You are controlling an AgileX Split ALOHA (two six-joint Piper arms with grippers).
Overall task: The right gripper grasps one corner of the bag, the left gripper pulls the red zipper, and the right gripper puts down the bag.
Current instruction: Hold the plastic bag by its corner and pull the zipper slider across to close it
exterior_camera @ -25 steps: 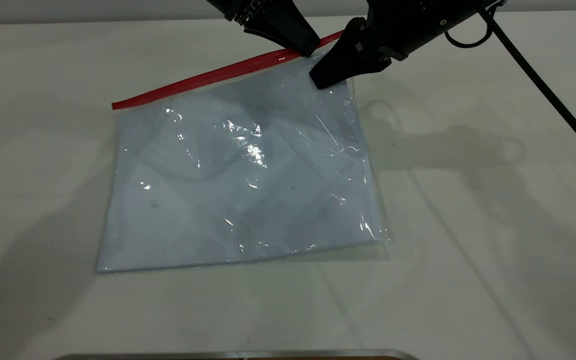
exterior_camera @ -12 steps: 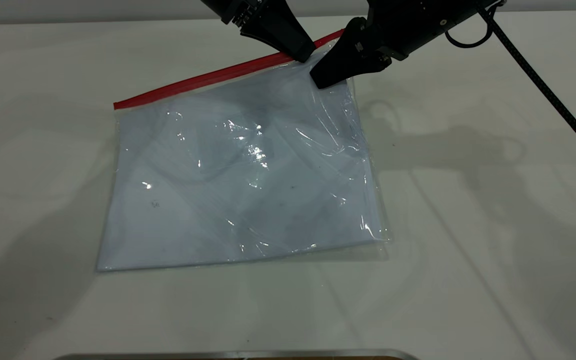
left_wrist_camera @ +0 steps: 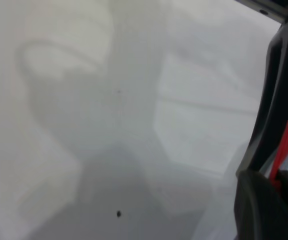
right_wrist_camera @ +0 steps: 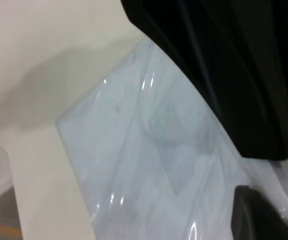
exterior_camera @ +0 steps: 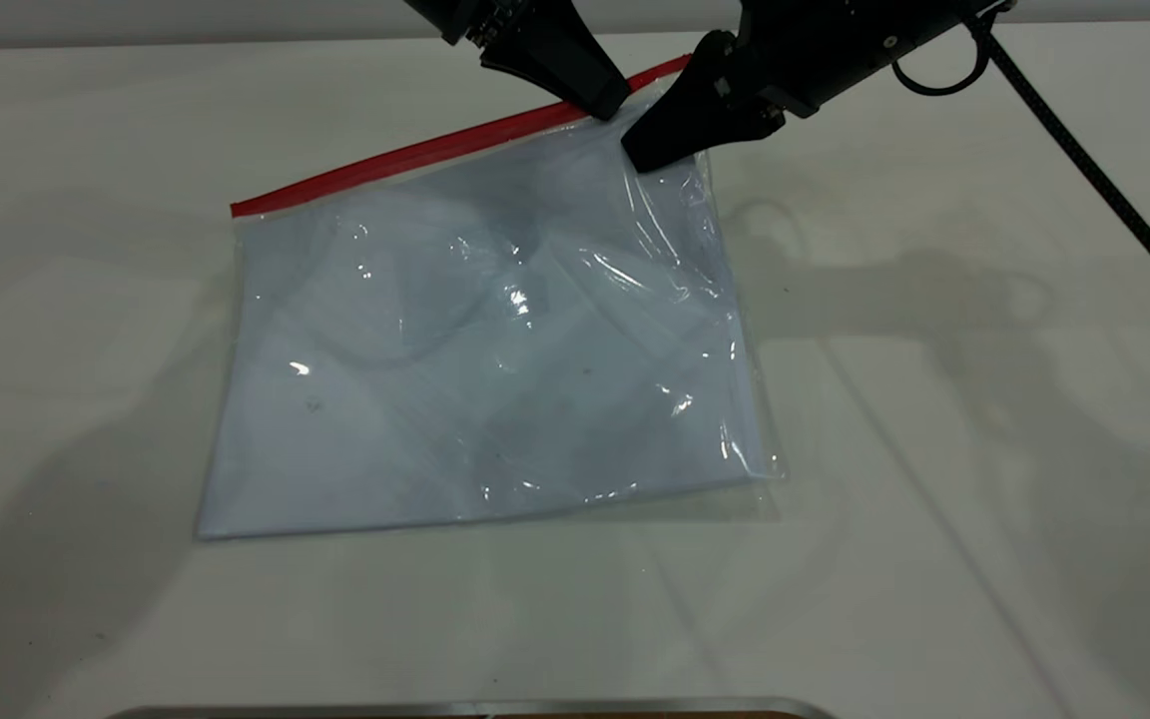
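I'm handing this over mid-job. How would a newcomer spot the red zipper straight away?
Start at the bag, the big clear pouch with white paper inside, held up over the white table. Follow its far long edge, which runs up toward the left gripper and right gripper. The red zipper is the thin bright strip along that edge, the only red thing there.

Black claw (right_wrist_camera: 264, 175) over clear bag (right_wrist_camera: 149, 170)

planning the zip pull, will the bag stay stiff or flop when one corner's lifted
Probably floppy: the bag already creases where the right gripper holds its corner. Its glossy film looks slippery. Pulling the red zipper with the left gripper may drag the bag.
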